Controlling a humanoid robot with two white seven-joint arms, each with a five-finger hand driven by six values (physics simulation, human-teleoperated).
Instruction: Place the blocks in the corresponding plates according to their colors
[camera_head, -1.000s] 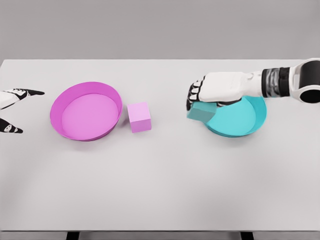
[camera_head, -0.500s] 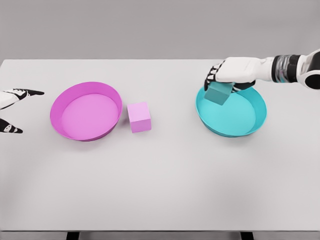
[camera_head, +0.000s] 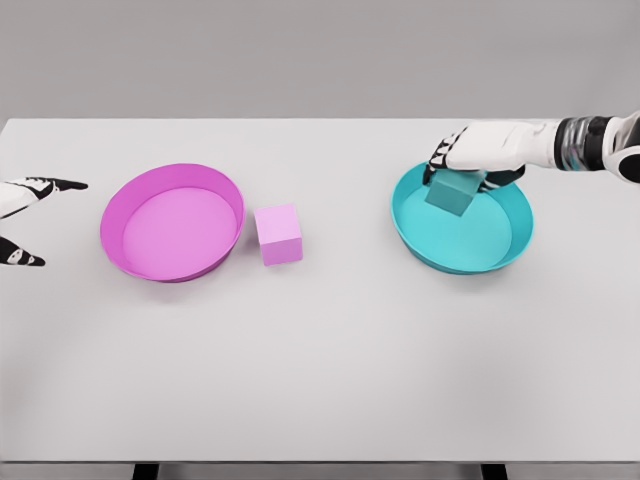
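A pale grey worktop (camera_head: 320, 380) runs beneath a plain grey wall. The right hand (camera_head: 478, 152) reaches in from three o'clock, its fingers curled around the teal block (camera_head: 455, 193), which hangs tilted over the far rim region of the teal plate (camera_head: 500, 252), toward that plate's eleven o'clock. Whether the block touches the plate's floor cannot be told; it looks held just above it.

To do this step well, I judge the hand should lower a little, let the block settle flat inside the rim, then spread the fingers cleanly and lift straight up so nothing drags the block back over the edge. Releasing while it is tilted risks a tumble toward the wall of the plate.

Outward from there, at nine o'clock across the worktop, the pink block (camera_head: 278, 234) sits just beside the right edge of the magenta plate (camera_head: 125, 205), outside it and not yet placed. The left hand (camera_head: 25, 218) shows at the far nine o'clock edge, fingers spread and holding nothing.
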